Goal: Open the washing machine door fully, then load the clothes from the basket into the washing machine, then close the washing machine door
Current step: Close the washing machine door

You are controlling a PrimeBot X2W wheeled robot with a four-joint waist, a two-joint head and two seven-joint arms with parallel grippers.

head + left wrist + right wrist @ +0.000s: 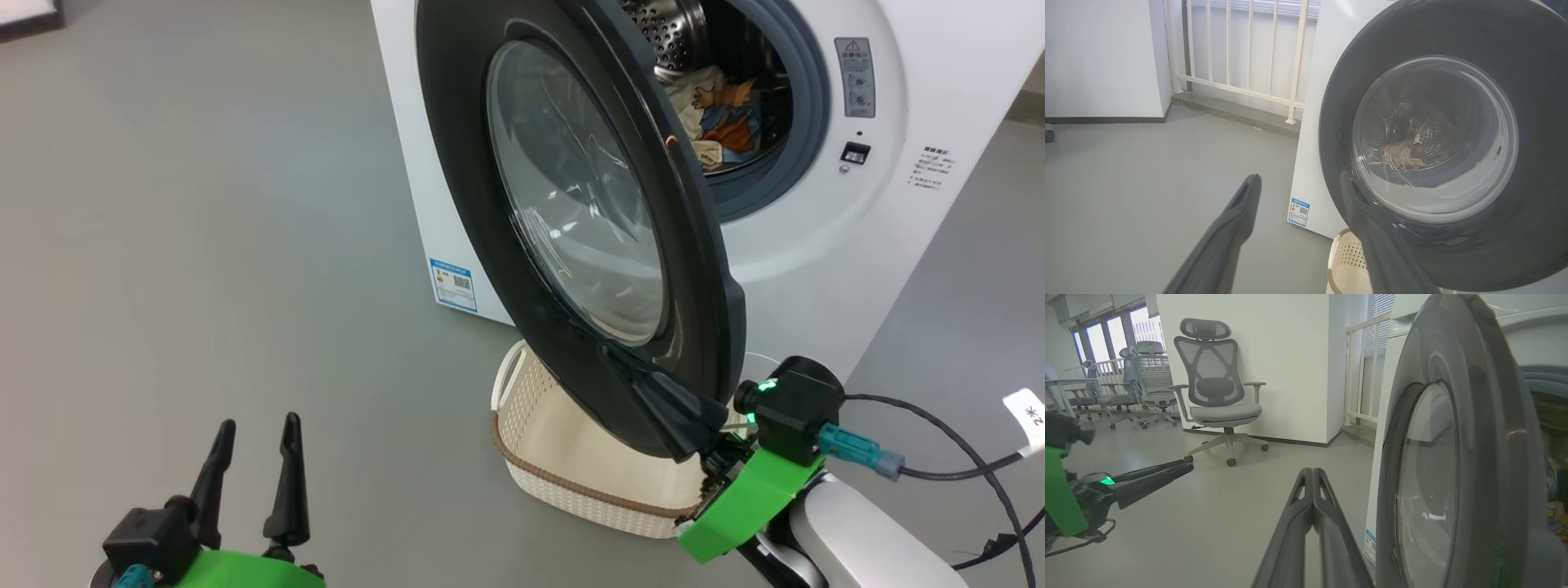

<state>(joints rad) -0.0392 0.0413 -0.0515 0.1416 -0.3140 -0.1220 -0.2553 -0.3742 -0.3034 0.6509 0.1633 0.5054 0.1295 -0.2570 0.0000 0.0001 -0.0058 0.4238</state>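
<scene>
Pressed together, the fingers of the right gripper (1311, 471) are laid along the lower outer face of the washing machine door (571, 204), which is seen partly open; contact cannot be told. Just beside that wrist, under the door, the basket (531, 392) is set. Beyond the door, clothes (722, 114) are seen inside the washing machine (898, 245). Well apart from the door, the left gripper (259, 423) is pointed upward, fingers spread.

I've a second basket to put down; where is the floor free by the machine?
The grey floor left of the washing machine, beyond the left gripper, is bare. Crowded: under the part-open washing machine door, where the basket sits with the right gripper close by.
</scene>
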